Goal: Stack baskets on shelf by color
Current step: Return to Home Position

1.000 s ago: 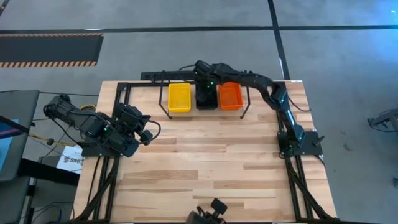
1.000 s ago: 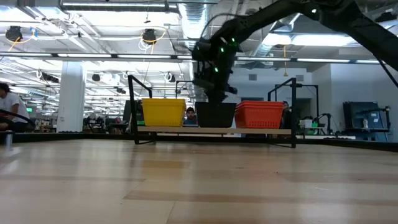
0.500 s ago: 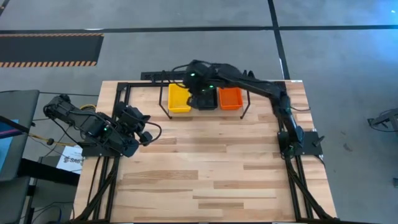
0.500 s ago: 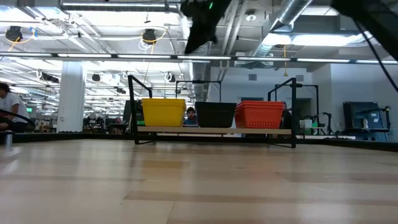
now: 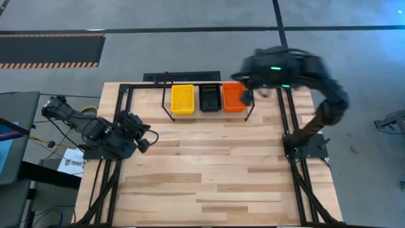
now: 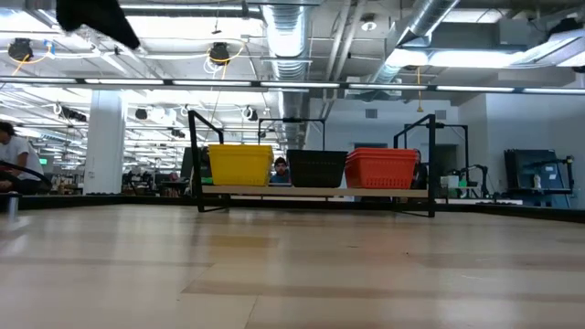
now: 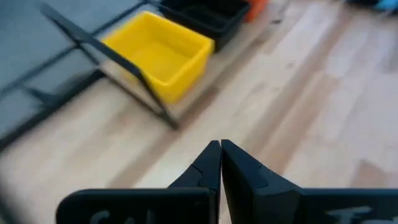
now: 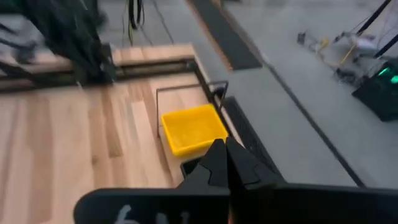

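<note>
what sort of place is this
Probably a big open robotics lab or workshop: exposed ducts and strip lights overhead, a concrete floor with a hazard-striped mat, other workstations behind the table.

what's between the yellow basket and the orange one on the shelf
A black basket sits between the yellow basket and the orange basket on the shelf. Both the high view and the low view show it.

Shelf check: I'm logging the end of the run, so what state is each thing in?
Low wooden-board wire shelf: standing, loaded.
Yellow plastic mesh baskets: upright on shelf, left-arm end.
Black mesh baskets: upright, middle.
Red-orange mesh baskets: upright, right-arm end.
Left hand: shut, empty.
Right hand: shut, empty, raised.
</note>
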{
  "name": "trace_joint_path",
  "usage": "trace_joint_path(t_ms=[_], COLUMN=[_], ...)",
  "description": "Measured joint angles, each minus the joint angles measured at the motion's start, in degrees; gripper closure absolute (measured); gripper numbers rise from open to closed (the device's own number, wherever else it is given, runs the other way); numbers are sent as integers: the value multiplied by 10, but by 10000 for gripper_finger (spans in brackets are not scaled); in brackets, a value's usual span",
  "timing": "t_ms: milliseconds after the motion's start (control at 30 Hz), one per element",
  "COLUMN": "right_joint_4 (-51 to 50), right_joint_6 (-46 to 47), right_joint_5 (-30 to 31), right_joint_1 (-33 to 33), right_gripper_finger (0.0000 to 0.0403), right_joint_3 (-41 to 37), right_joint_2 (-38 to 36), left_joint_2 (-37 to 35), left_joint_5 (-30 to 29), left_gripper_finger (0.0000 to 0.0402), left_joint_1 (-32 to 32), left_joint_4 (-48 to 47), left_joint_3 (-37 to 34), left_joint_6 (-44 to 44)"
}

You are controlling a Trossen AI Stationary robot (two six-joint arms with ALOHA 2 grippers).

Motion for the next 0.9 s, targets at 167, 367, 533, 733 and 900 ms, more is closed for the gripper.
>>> trace_joint_path(t_ms=[167, 367, 533, 733, 900], right_joint_4=[-36, -69, -72, -127, -164], right_joint_6=[48, 112, 122, 168, 257], right_joint_5=[42, 43, 59, 185, 303], right_joint_1=[72, 196, 312, 439, 538], right_gripper_finger=[403, 403, 403, 403, 403], right_joint_3=[0, 0, 0, -1, -30], right_joint_2=[-94, -161, -174, -183, -209], left_joint_2=[-131, -292, -397, -457, -471], left_joint_5=[21, 50, 52, 48, 51], left_gripper_finger=[402, 401, 401, 401, 401], left_joint_1=[1, 8, 15, 38, 73], left_joint_4=[222, 399, 451, 450, 447], left_joint_3=[-163, -328, -399, -409, -409], left_joint_6=[74, 102, 105, 155, 182])
